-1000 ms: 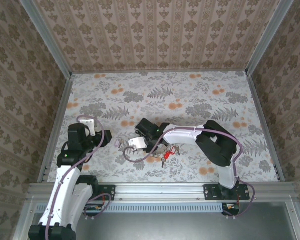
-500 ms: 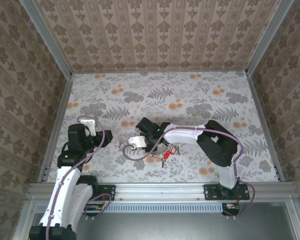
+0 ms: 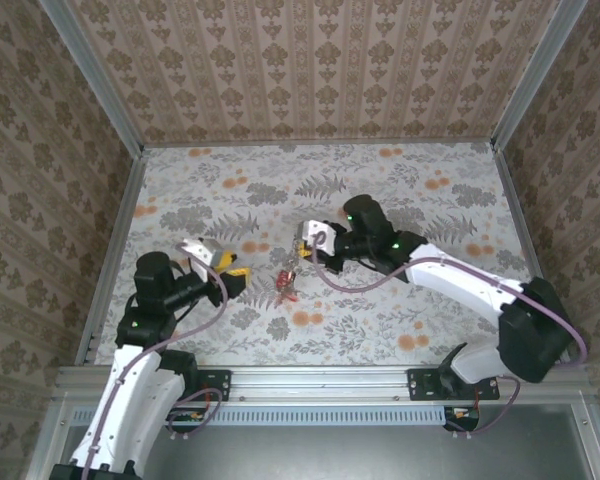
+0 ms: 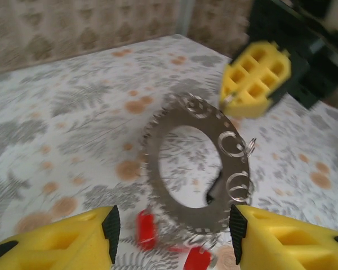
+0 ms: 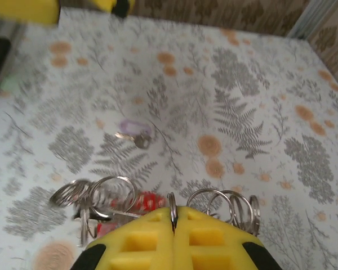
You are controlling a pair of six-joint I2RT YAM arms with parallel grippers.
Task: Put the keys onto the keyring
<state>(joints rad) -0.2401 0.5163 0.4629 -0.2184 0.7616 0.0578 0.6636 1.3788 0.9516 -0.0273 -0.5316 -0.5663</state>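
Step, as judged: bracing the hanging ring over the table so a key can be threaded.

- Left gripper: bring it in square and close on the ring's lower rim, staying off what dangles there. A slow close should keep the ring from swinging.
- Right gripper: keep the pinch firm.

Positions:
- The right gripper is clamped on the top rim of the keyring, which hangs on edge at mid-table.
- The left gripper is spread wide and holds nothing. The ring sits just right of it, in line with the gap, apart from both fingers.
- The keys, red-headed and one black-headed, hang at the ring's lower edge.
- Small split rings sit along its rim.
- A loose bit lies on the table, too blurred to identify.
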